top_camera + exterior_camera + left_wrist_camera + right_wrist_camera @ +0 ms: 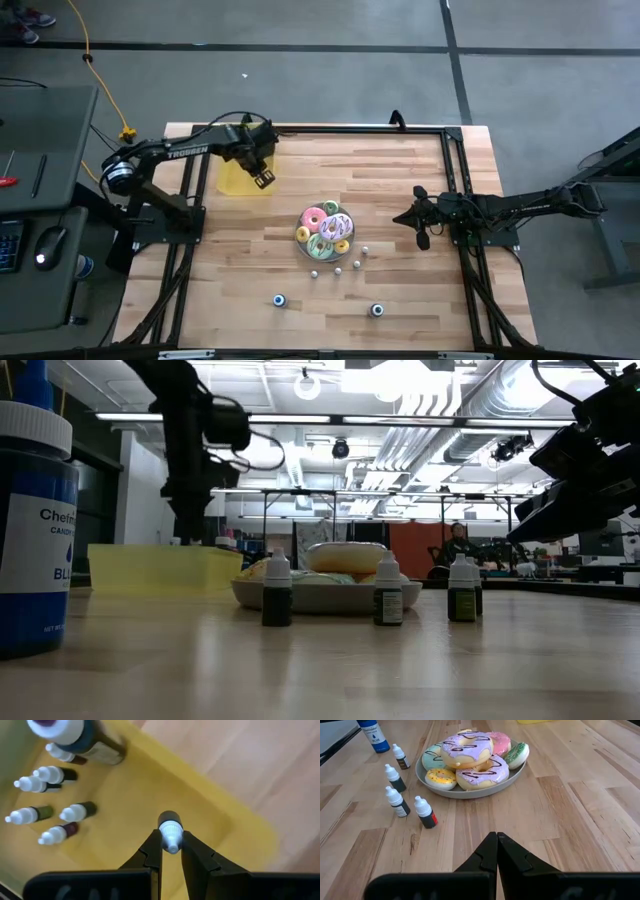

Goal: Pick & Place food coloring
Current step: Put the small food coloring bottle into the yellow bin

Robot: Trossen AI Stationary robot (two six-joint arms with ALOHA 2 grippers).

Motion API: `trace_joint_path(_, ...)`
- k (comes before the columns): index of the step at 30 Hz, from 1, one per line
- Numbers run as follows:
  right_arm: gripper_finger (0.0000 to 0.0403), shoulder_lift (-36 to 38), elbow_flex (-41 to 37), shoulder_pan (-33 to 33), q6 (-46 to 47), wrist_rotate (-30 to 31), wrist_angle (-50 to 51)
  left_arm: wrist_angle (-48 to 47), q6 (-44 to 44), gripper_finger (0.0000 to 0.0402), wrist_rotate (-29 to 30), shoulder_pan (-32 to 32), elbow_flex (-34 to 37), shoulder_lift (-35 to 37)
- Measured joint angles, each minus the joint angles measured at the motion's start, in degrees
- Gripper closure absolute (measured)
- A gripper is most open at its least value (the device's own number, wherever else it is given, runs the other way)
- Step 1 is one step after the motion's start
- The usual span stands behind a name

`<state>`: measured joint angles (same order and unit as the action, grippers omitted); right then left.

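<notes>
Overhead view: left hand (264, 179) hangs over the shallow yellow plastic tray (232, 180) at the counter's far-left; grey plate of frosted doughnuts (301, 237) sits mid-counter, open wood (420, 290) around it. Left wrist view: fingers pinch a small white-capped food coloring bottle (170, 831); six lie inside. Right wrist view: right hand (497, 840) closed, empty; four bottles (400, 803) stand beside the plate.
</notes>
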<state>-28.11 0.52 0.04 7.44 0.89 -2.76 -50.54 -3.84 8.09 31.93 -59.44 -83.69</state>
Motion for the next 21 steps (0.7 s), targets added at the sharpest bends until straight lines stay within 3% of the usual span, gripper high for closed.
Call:
trace_joint_path(9,0.0402,0.0,0.0,0.0,0.0,0.0,0.0,3.4,9.7,0.0365,-2.1,7.4,0.0,-4.3)
trace_joint_path(21,0.0402,0.0,0.0,0.0,0.0,0.0,0.0,7.7,12.8,0.0365,-3.3,13.8,0.0,-7.0)
